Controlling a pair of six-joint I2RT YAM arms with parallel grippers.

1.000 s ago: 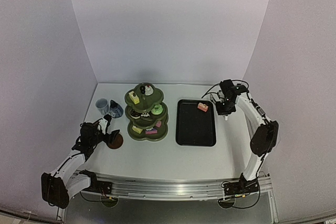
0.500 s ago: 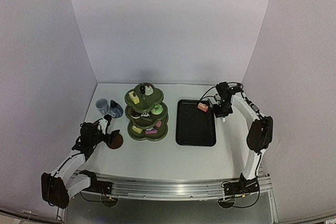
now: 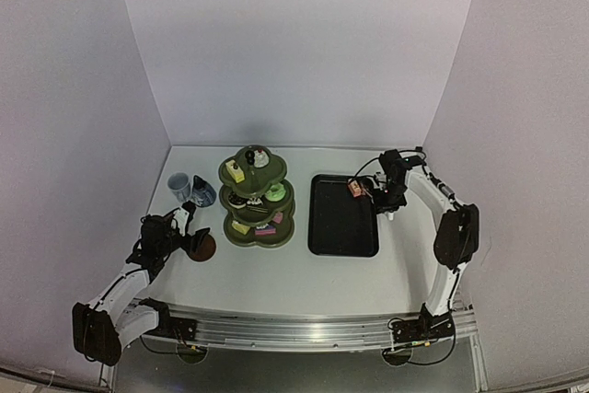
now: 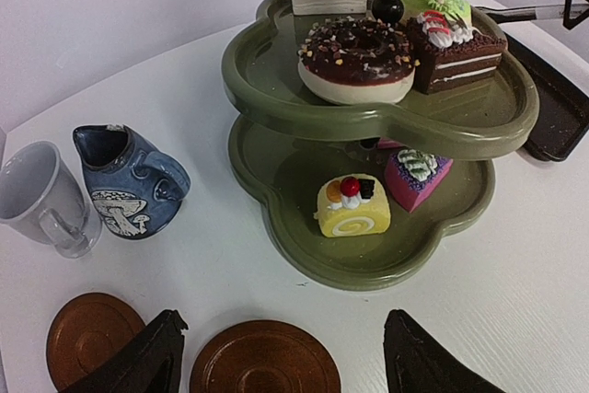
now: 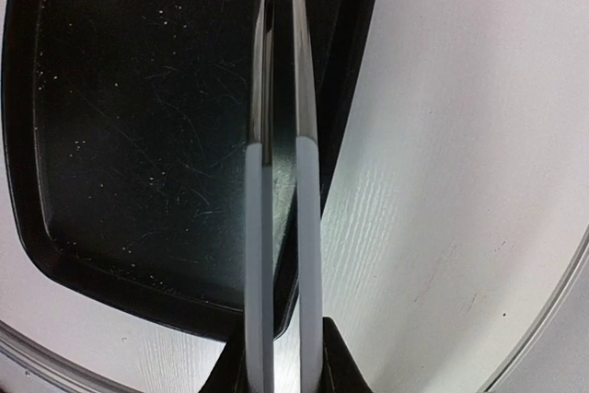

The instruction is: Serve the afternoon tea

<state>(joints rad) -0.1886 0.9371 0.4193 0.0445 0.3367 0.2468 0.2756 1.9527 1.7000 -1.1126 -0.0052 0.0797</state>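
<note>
Pink cake [image 3: 354,188], at one o'clock on the tray [image 3: 340,227], is judged light and crushable: nip its flanks gently with tongs [image 5: 256,227] clenched in right pincer [image 5: 283,365]; left pincer [image 4: 281,356] released.

The left arm is lying low and folded at the near left, its left gripper [image 3: 190,235] pointing inward with jaws standing wide apart, holding nothing. The right arm is arching high and far forward, its right gripper [image 3: 391,201] pointing downward, pinching the metal tongs [image 5: 260,227] tightly.
</note>
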